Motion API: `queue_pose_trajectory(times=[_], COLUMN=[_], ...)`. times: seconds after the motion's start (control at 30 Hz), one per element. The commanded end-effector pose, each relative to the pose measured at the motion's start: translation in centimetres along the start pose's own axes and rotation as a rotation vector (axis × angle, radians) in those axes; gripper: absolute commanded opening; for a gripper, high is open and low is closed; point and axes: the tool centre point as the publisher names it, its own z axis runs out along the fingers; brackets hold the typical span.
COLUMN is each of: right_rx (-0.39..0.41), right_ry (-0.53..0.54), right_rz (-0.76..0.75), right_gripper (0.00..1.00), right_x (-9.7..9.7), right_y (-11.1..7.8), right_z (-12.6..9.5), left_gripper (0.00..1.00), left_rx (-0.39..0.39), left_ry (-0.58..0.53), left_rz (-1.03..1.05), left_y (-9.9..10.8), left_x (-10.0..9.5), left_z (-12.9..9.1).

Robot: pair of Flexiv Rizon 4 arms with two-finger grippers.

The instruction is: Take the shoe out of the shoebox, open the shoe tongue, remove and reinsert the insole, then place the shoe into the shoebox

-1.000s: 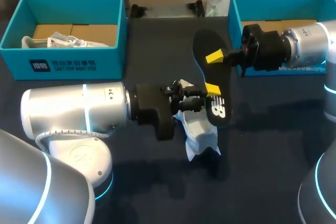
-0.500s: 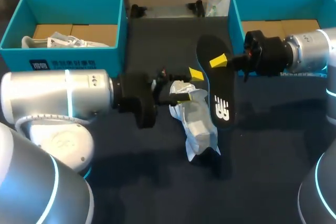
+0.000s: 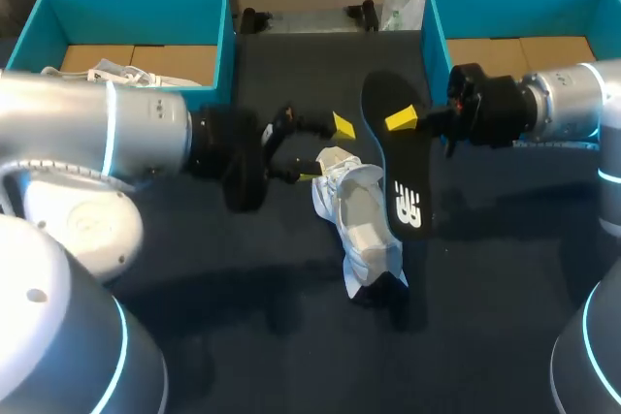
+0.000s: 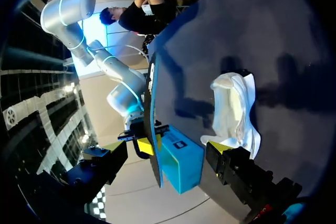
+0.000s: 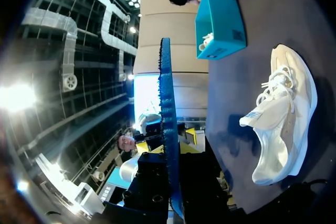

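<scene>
The dark surface [image 3: 505,269] carries two teal boxes; between them, outside both, the white shoe [image 3: 361,220] lies on the cloth. The left pincer [image 3: 327,150] hangs at the far end of the shoe with its two yellow tips spread wide and nothing between them; the nearer tip is up in the air, well clear of the shoe's white upper. The right pincer [image 3: 400,121] comes in from the other side and is clamped on the black insole [image 3: 398,167], gripping it near the upper end; the insole is held up off the surface, tilted, its lower end hanging just beside the shoe on the right arm's side. Seen from the right wrist, the insole runs edge-on between that pincer's fingers, with the shoe [image 5: 283,114] lying beside it on the cloth. The left shoebox [image 3: 223,46] holds another white shoe [image 3: 121,75] with loose laces on its cardboard floor; the right shoebox [image 3: 435,36] sits behind the right arm, its cardboard floor showing.
</scene>
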Motion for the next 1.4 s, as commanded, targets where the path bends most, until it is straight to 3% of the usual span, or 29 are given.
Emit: queue_pose_trajectory(times=[0.03,0.33,0.87,1.13,1.27,1.4], right_rx=[0.001,0.016,0.044,0.054,0.055,0.059], right_ry=[0.004,0.009,-0.010,-0.002,-0.002,0.001], right_rz=[0.002,0.011,0.031,0.035,0.035,0.035], right_gripper=[0.00,0.00,0.00,0.00,0.00,0.00], right_x=[-0.4,-0.7,-1.0,-1.7,-1.7,-1.9], right_y=[0.1,0.1,1.2,1.1,1.0,1.0], right_z=[0.4,0.6,1.1,1.5,1.8,2.1], left_gripper=[1.00,1.00,1.00,1.00,1.00,1.00], left_rx=[0.027,0.072,0.072,-0.014,-0.042,-0.029], left_ry=[0.336,0.592,0.592,0.800,0.854,0.942], left_rz=[-0.011,0.073,0.073,-0.059,-0.079,-0.132], left_y=[0.9,0.8,0.8,2.2,3.0,3.7], left_x=[-0.8,0.9,0.9,-2.0,-2.9,-3.3], left_z=[0.5,0.0,0.0,0.4,0.4,1.1])
